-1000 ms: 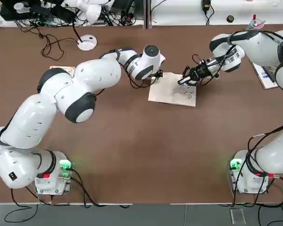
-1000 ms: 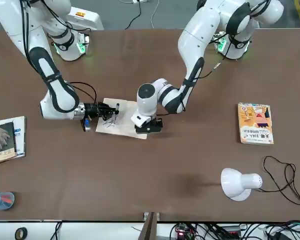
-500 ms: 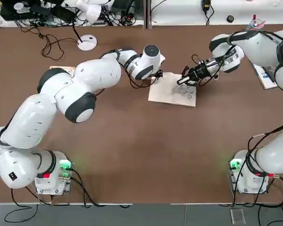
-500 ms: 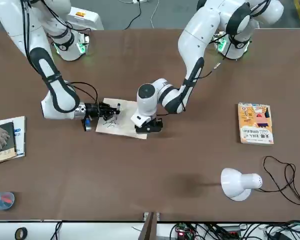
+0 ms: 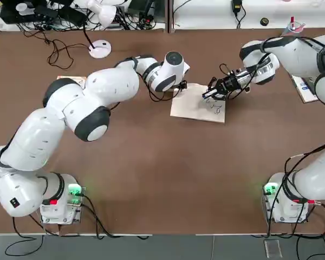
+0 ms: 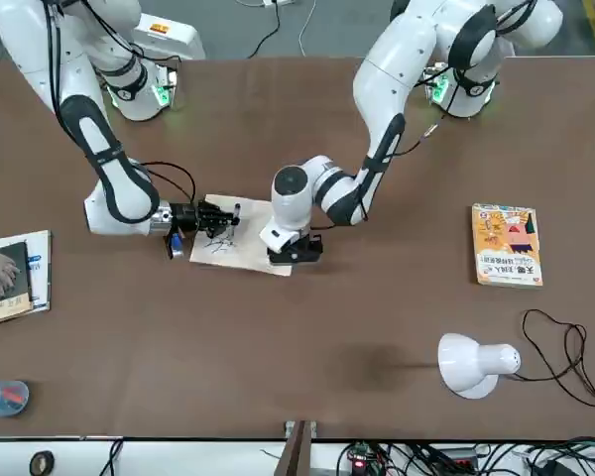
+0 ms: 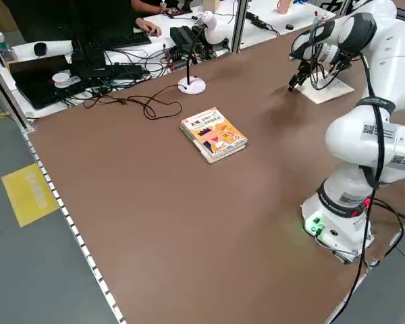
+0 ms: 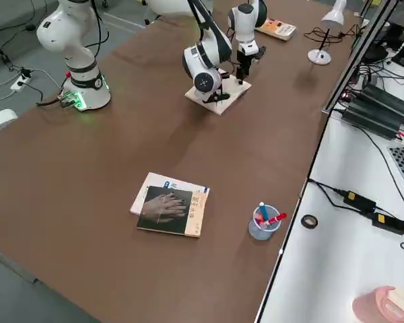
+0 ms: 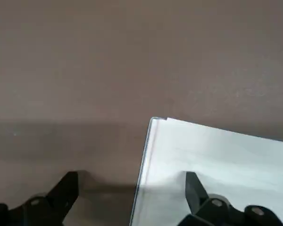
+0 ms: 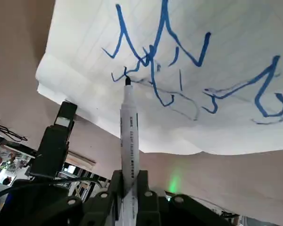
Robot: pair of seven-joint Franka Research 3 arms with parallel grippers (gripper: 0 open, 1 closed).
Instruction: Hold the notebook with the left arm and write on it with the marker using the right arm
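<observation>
Right wrist view: the marker has its dark tip touching the notebook page among blue scribbles, pinched between the pressed-together fingers of the right gripper. The notebook lies flat near the middle of the brown table. The left gripper stands spread, one finger on the page's corner, the other on bare tabletop.

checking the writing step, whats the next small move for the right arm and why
Probably keep the marker tip down and drag it a little further across the notebook. The right gripper is shut on the marker, whose tip touches the page among the scribbles, and the left gripper, fingers apart, presses one finger on the notebook's corner, so the page looks steady enough for another stroke.
</observation>
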